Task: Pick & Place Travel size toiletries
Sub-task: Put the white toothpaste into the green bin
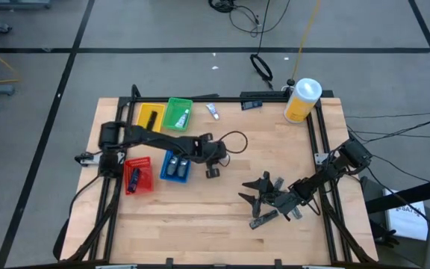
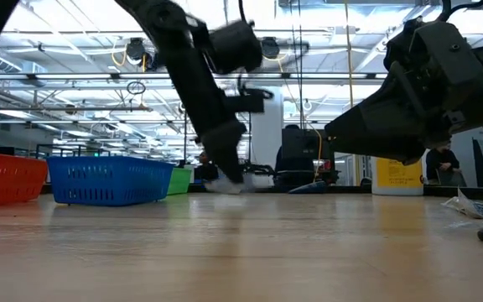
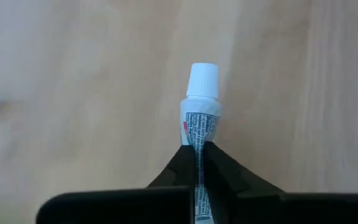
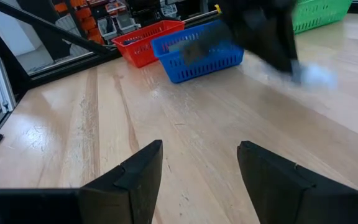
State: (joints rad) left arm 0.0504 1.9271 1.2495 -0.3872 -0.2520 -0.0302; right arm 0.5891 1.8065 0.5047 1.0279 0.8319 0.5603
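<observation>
A small white tube (image 3: pixel 201 118) with a white cap and printed body sticks out past my left gripper (image 3: pixel 199 155), which is shut on it. In the high view that gripper (image 1: pixel 213 170) is near the table's middle, just right of the blue tray (image 1: pixel 175 166). Another small tube (image 1: pixel 212 111) lies flat on the table at the far side, right of the green tray (image 1: pixel 178 113). My right gripper (image 1: pixel 255 203) waits open at the near right, its fingers (image 4: pixel 135 180) level over bare wood with nothing between them. My left gripper pinches the middle of the tube's body between its two fingers, which lie along the tube. The fingers slant down from the table's left. The capped end (image 3: pixel 202 79) points away from the fingers, over the table top; whether it touches the wood I cannot tell.
The red tray (image 1: pixel 137 175) and the blue tray sit side by side at the left; the yellow tray (image 1: pixel 149 117) and the green tray stand behind them. A big yellow container with a white lid (image 1: pixel 301 101) stands at the far right corner. Bare wood lies between the two grippers.
</observation>
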